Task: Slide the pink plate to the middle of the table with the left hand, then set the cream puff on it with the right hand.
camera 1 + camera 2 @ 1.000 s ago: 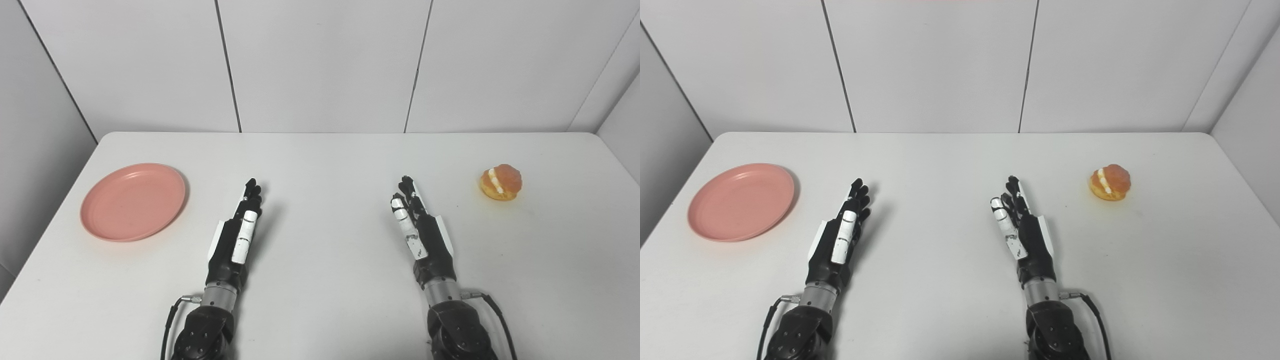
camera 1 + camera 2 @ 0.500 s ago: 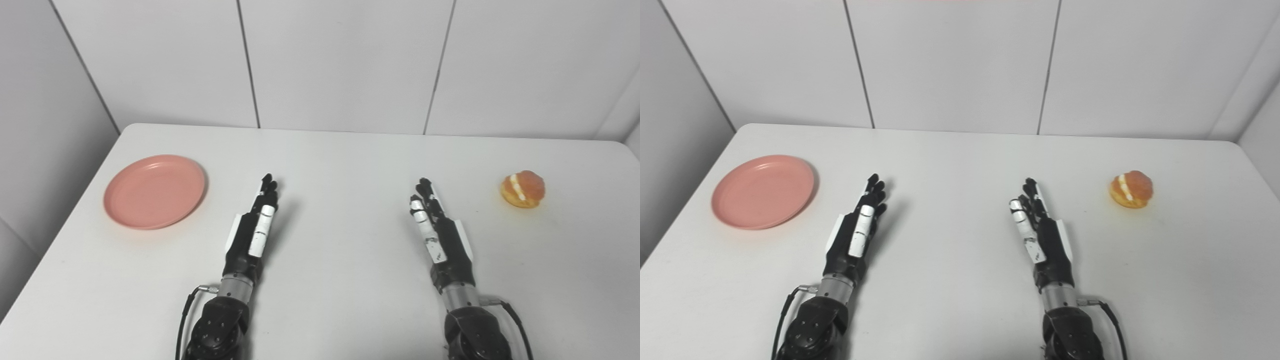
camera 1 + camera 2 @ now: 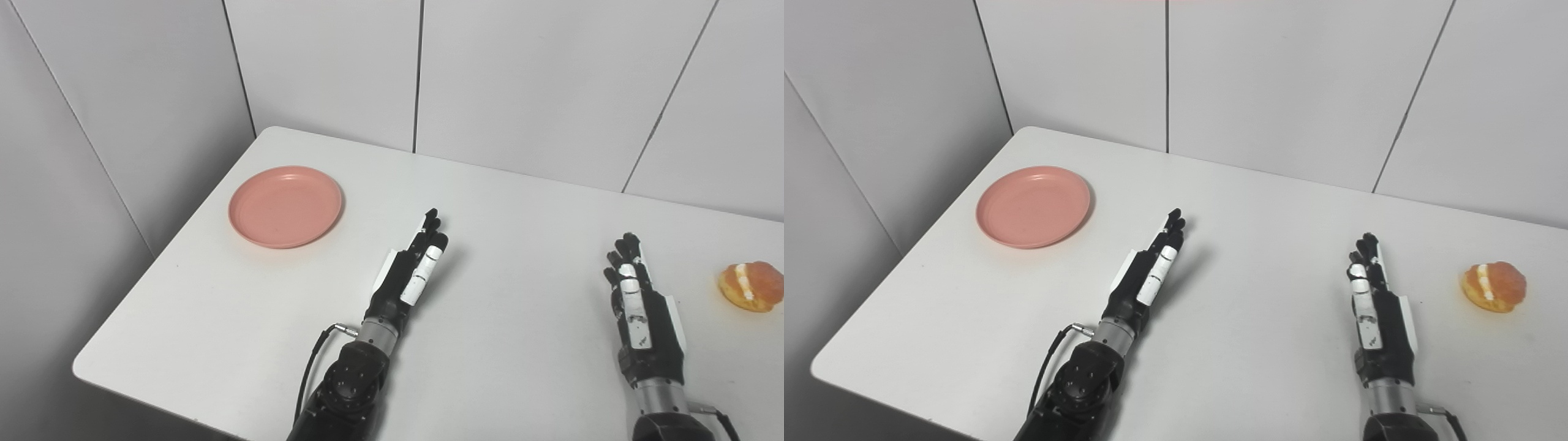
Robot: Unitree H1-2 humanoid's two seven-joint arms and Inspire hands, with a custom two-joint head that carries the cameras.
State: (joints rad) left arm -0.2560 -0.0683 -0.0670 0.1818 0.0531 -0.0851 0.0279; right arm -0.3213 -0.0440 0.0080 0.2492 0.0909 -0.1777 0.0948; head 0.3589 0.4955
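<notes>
- White wall panels with dark seams close in a white table [image 3: 502,343] on its far side and its left side.
- Left eye view: the pink plate [image 3: 285,206] lies flat near the table's far left corner, with nothing on it.
- The left hand [image 3: 409,277] sits well apart from the plate, toward the middle of the table, edge-on with its fingers [image 3: 432,228] straight, side by side and clasping nothing; whether it touches the surface cannot be told.
- The right hand [image 3: 640,306] is stretched out the same way, fingers straight and close together, holding nothing.
- The cream puff [image 3: 750,286] rests on the table to the right of the right hand, clear of it, with its right edge close to the picture's border.
- Both forearms are cut off at the bottom edge, and a black cable [image 3: 309,367] loops from the left wrist out of view.
- Right eye view: the cream puff [image 3: 1494,286] shows whole here, golden with a pale cream stripe, near the table's right side.
- The pink plate [image 3: 1033,206] again lies by the far left corner, and the left hand [image 3: 1146,278] is apart from it.
- The table's near edge shows only at the left; its right end runs out of the picture.
</notes>
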